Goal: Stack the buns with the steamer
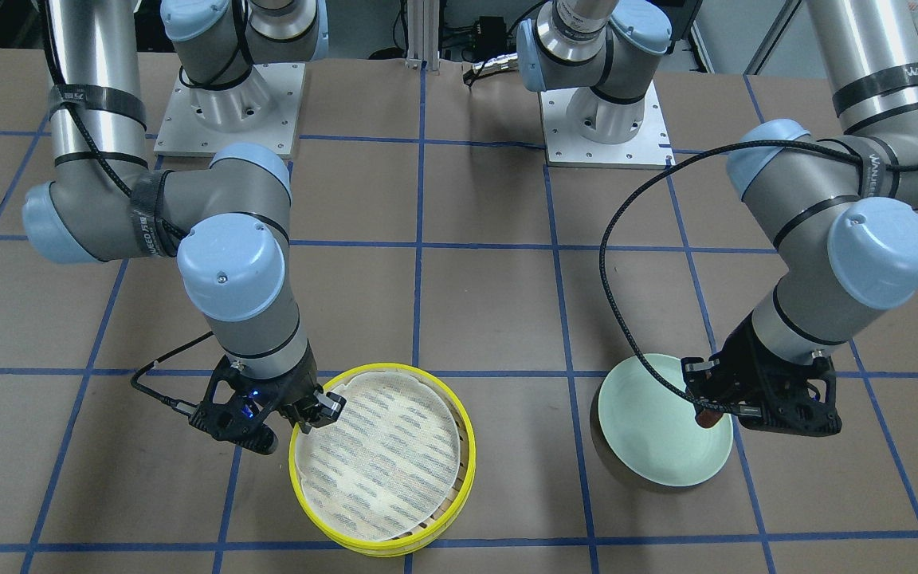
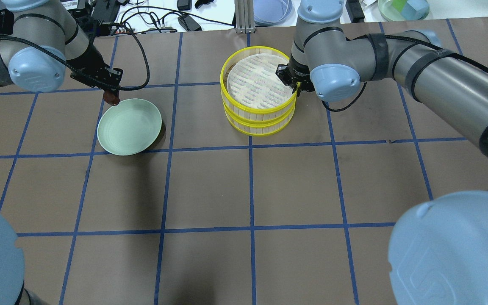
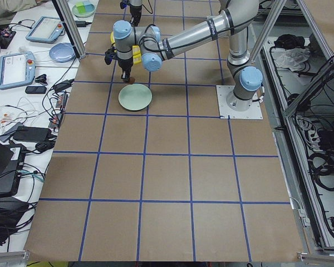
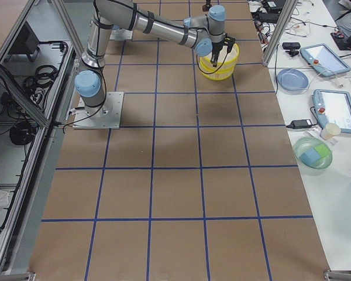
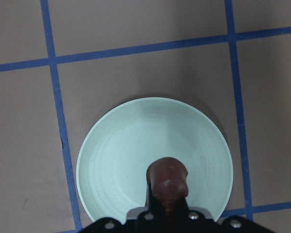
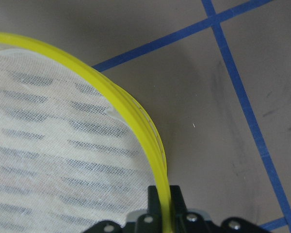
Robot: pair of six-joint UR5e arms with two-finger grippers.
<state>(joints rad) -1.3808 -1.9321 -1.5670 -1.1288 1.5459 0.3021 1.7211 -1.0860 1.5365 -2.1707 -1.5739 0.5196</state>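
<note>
My left gripper is shut on the dark reddish-brown bun and holds it well above the pale green plate. The bun also shows in the front view. The steamer's two tiers stand stacked. My right gripper is shut on the yellow rim of the top tier, at its right side. The top tier's white liner is bare. The lower tier sits under it. The pale cream bun is out of view.
The brown table has a blue tape grid. The arms' base plates stand at the robot's side. Cables, a bluish dish and a bowl with blocks lie beyond the far edge.
</note>
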